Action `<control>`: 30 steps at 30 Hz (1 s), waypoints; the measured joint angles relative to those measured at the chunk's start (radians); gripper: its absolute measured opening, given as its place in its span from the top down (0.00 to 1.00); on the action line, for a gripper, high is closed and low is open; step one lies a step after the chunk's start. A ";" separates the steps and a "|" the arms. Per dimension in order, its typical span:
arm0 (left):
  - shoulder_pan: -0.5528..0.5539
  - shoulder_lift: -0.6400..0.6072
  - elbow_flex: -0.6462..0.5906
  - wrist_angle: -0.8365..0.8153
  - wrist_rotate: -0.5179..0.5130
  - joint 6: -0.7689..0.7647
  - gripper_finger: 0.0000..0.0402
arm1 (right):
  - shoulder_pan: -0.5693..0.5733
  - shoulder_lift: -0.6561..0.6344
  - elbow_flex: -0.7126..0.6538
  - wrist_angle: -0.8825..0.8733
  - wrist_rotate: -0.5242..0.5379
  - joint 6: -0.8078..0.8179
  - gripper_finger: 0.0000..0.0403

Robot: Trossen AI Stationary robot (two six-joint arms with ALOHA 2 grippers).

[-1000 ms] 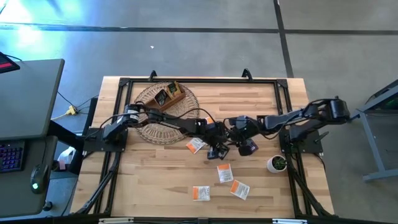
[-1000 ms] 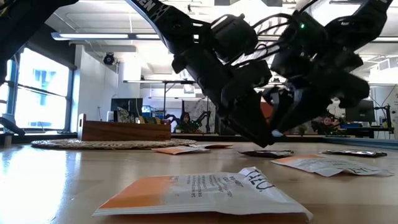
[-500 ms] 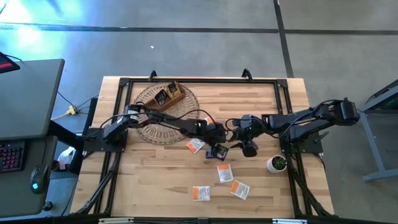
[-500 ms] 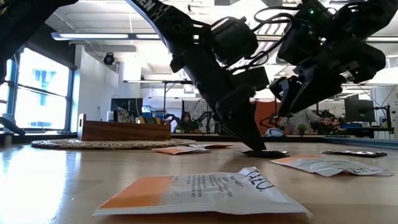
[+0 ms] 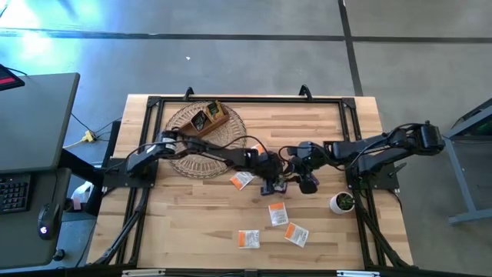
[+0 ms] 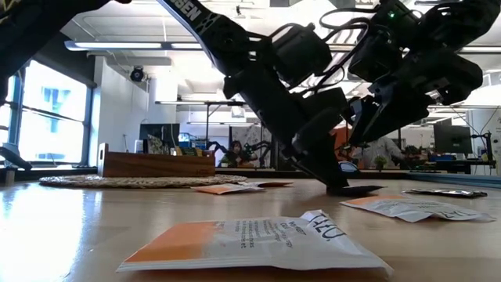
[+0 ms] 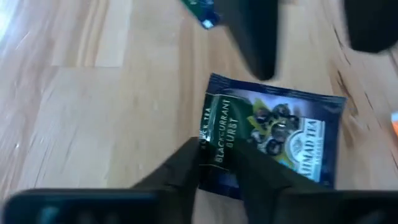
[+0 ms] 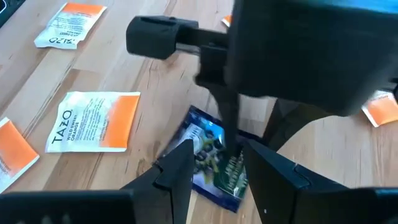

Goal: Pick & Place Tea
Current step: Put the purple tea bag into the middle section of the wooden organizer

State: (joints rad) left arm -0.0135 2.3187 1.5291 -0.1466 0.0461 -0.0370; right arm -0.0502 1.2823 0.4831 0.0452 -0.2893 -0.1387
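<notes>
**Left gripper pinching Ahmad Tea sachet**

You are watching the left gripper closing its 2 fingers on the dark purple flat sachet reading "AHMAD TEA, BLACKCURRANT BURST", lying mid-table. The right gripper is hovering open above it, beside a white-orange "TAZO" sachet.

Bright daylight floods through the window left of the desk; both wrist views are mostly sharp.

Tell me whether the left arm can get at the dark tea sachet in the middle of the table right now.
Probably yes. The left end effector is already down at the dark tea sachet, its fingers straddling one edge, with bare table around it. The right end effector hangs close beside but does not seem to block it.
</notes>
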 joint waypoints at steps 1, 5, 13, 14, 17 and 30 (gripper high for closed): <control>0.006 0.001 0.000 0.005 0.002 -0.021 0.81 | 0.000 0.000 0.000 -0.001 0.000 0.000 0.66; 0.022 0.002 0.000 0.009 0.002 -0.084 0.98 | 0.000 0.000 0.000 0.000 0.001 0.000 0.66; 0.040 -0.018 0.028 -0.035 0.025 -0.158 0.99 | 0.000 0.000 0.000 0.003 -0.002 0.003 0.66; 0.039 -0.034 0.042 -0.063 0.017 -0.162 0.99 | 0.000 0.000 0.000 0.003 -0.002 0.003 0.66; 0.037 -0.059 0.095 -0.209 -0.054 -0.179 1.00 | 0.000 0.000 0.000 0.001 -0.001 0.005 0.66; -0.017 -0.295 0.187 -1.087 -0.621 -0.534 1.00 | 0.000 0.000 0.000 -0.080 0.084 0.085 0.66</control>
State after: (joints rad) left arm -0.0310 2.0236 1.7162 -1.2337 -0.5745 -0.5707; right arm -0.0498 1.2823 0.4835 -0.0350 -0.2058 -0.0537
